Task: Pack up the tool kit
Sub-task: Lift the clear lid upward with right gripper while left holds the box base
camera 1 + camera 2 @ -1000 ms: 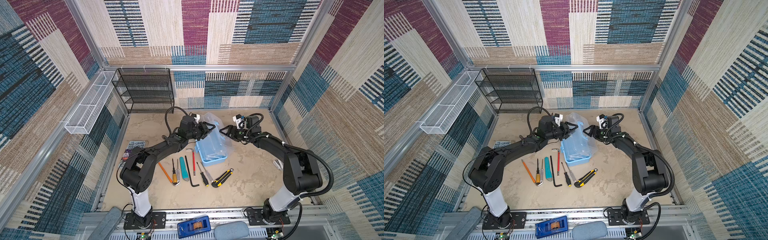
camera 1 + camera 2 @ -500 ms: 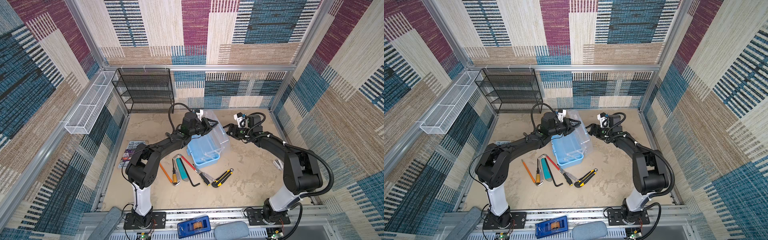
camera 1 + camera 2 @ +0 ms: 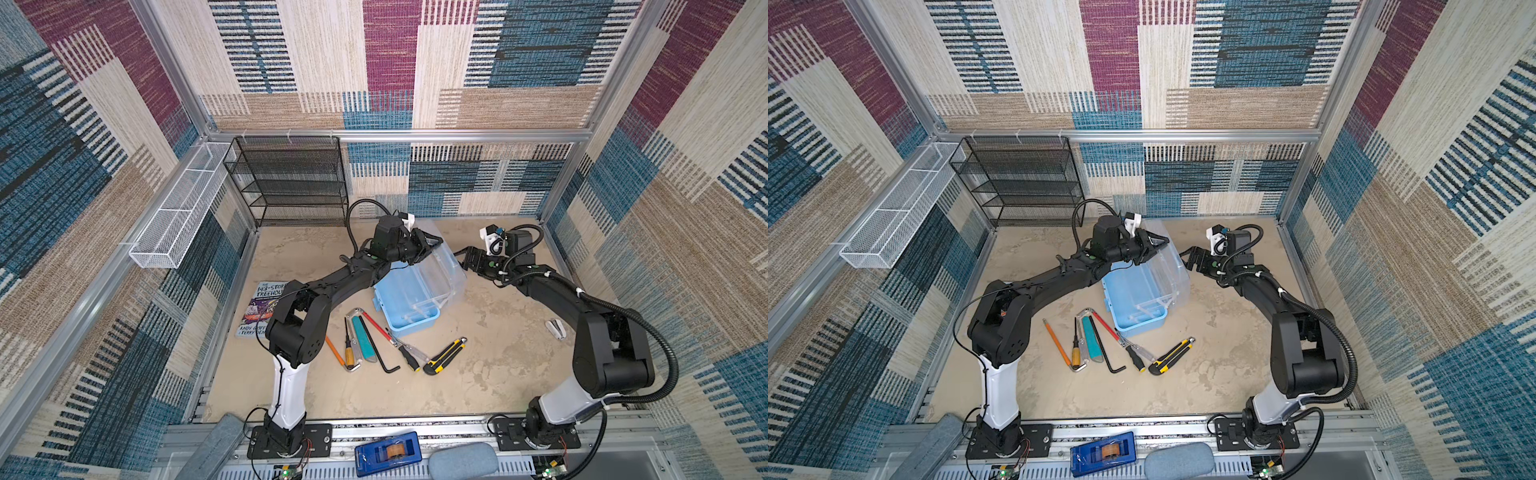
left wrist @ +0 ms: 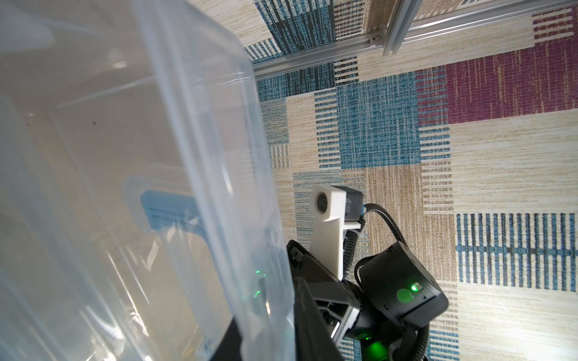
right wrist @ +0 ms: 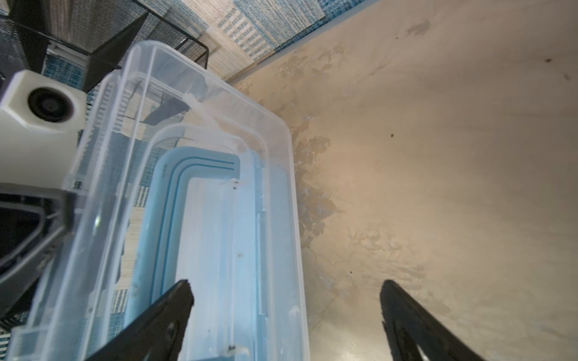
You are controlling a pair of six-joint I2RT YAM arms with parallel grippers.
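The left arm point(image 3: 332, 282) rose from its base at the near edge of the tabletop point(image 3: 498, 374), folded at the elbow and stretched low toward the far edge. The left tool point(image 3: 430, 244) was pinched on the rim of the clear lid point(image 3: 442, 266). The right arm point(image 3: 552, 291) arched in from the near right corner. The right tool point(image 3: 460, 259) pointed toward the left one, its jaws spread wide and empty.

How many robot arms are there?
2. The left arm comes from the left; the left gripper pinches the clear lid. The right arm comes from the right; the right gripper is open beside the lid. None hidden.
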